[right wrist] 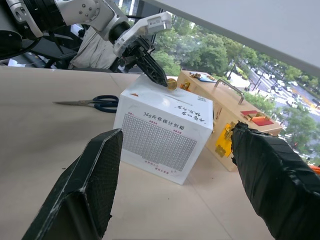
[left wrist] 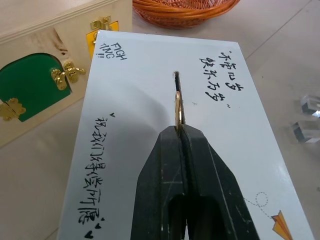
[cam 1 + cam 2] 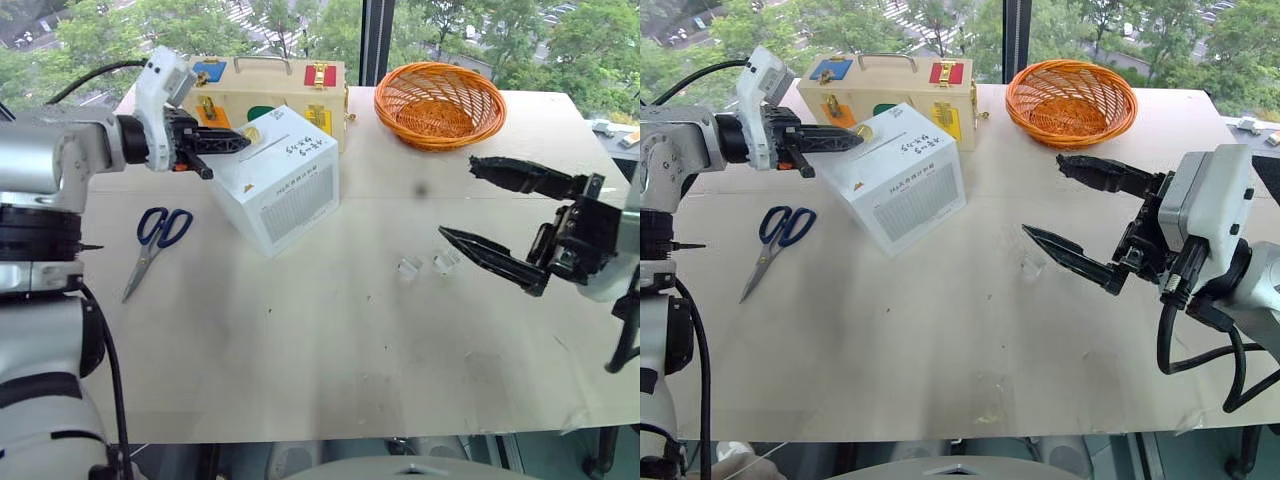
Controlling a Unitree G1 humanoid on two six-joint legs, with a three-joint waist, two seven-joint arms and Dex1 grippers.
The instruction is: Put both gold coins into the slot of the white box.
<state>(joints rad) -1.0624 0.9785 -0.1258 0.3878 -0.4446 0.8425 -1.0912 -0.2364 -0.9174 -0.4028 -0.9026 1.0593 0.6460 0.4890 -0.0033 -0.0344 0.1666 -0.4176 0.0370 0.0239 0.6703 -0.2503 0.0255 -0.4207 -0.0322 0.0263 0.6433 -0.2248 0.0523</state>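
Note:
The white box (image 3: 285, 185) stands tilted on the table, its handwritten face up. My left gripper (image 3: 243, 141) is shut on a gold coin (image 2: 177, 107), which it holds edge-on by its tips. The coin (image 1: 171, 85) is right at the box's top face and lines up with the near end of the dark slot (image 2: 177, 80). I cannot tell whether it touches the face. My right gripper (image 3: 458, 200) hangs open above the table to the right of the box, with nothing between its fingers (image 1: 100, 170).
Blue-handled scissors (image 3: 155, 240) lie left of the box. A cream wooden case (image 3: 300, 80) with coloured latches stands behind it. An orange wicker basket (image 3: 440, 100) sits at the back right. Two small clear plastic holders (image 3: 425, 265) lie on the table (image 3: 330, 340) under my right gripper.

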